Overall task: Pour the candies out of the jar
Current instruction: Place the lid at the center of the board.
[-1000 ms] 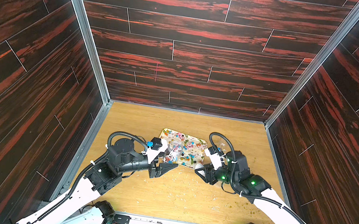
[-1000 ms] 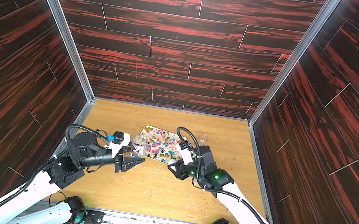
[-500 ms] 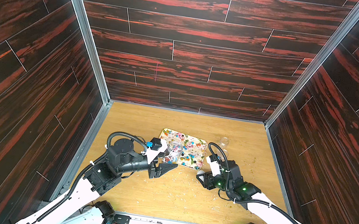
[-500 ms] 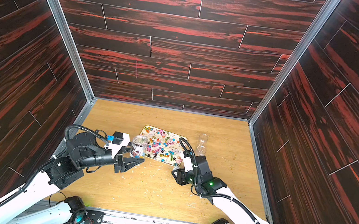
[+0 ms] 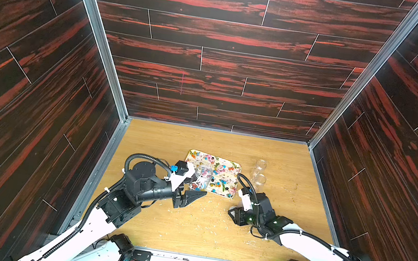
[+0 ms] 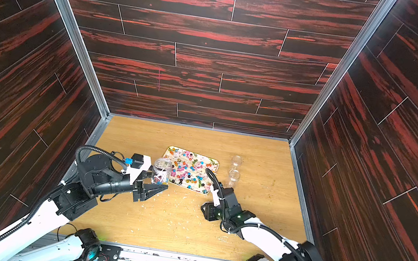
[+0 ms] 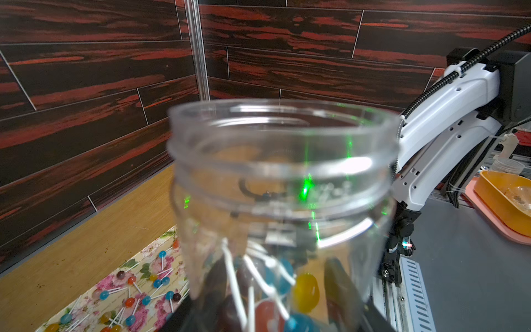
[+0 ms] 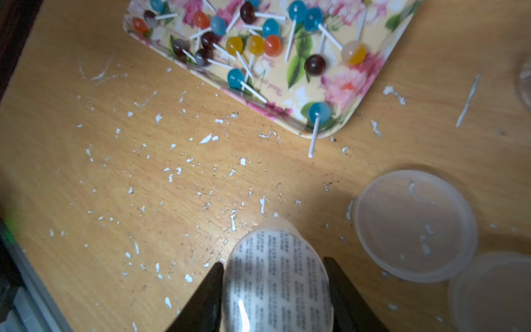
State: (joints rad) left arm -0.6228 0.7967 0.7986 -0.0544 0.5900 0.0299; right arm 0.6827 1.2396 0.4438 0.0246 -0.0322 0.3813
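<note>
Currently: left end effector (image 5: 197, 186) clamped on jar (image 5: 203, 174). Jar upright, uncapped, at left edge of tray (image 5: 236, 166). Some candies (image 7: 304, 290) in jar bottom, many more scattered on tray. Right end effector (image 8: 273, 266) grips printed lid (image 8: 277, 296) low over bench (image 8: 143, 186), beside loose lids (image 8: 413, 224). Pale crumbs (image 8: 205, 139) across bench.

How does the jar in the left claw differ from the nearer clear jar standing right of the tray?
The held jar has candies in its bottom; the free jar looks empty. The held jar sits in the left claw by the left edge of the tray; the free jar stands ungripped on the table, right of the tray. Both are clear, lidless and mouth-up.
</note>
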